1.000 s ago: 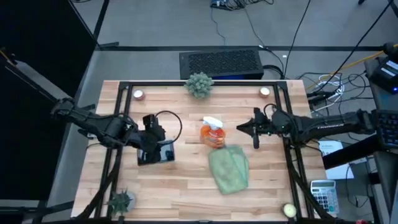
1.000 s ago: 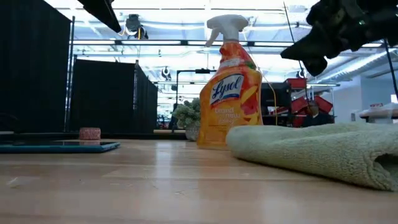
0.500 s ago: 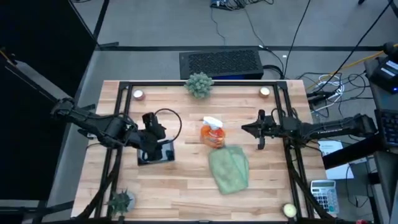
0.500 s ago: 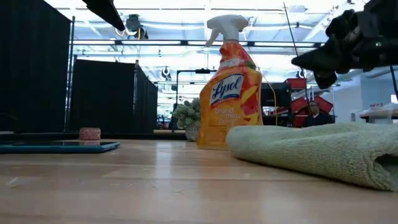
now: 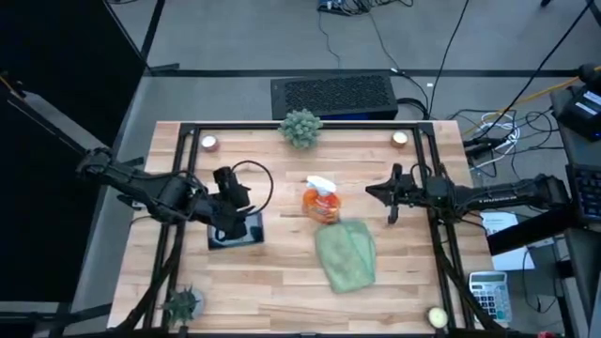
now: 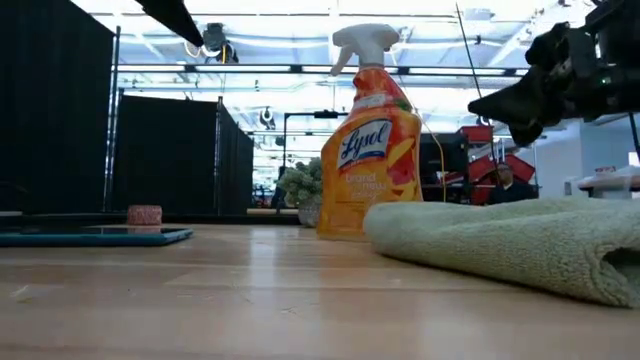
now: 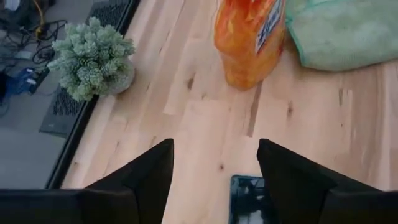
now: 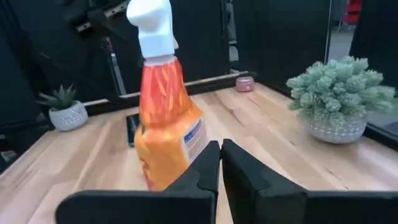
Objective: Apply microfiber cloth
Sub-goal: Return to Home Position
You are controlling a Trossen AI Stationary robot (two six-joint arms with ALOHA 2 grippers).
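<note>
The soft, rumpled green cloth (image 5: 346,258) is lying on the wooden table (image 5: 282,282) just beside the glossy orange spray bottle (image 5: 321,201), while the wrist views are showing the left gripper (image 7: 214,149) spread apart and the right gripper (image 8: 221,149) pressed together, holding nothing.

An upright orange plastic spray bottle (image 5: 321,201) with a white trigger head and, just beside it toward the near edge, a rumpled pale green microfiber cloth (image 5: 346,253) blocked the middle of the wooden table (image 5: 282,282). A flat dark rectangular tablet (image 5: 237,231) lay left of them beneath the left gripper (image 7: 214,148), whose fingers were spread apart. Bare wood gave passage between tablet and bottle, between the bottle and the right gripper (image 8: 219,149) with its fingers pressed together, and in a broad band along the near edge; a bushy pale green potted plant (image 5: 300,127) stood at the far edge's middle and a small spiky green potted plant (image 5: 183,303) at the near left corner.
</note>
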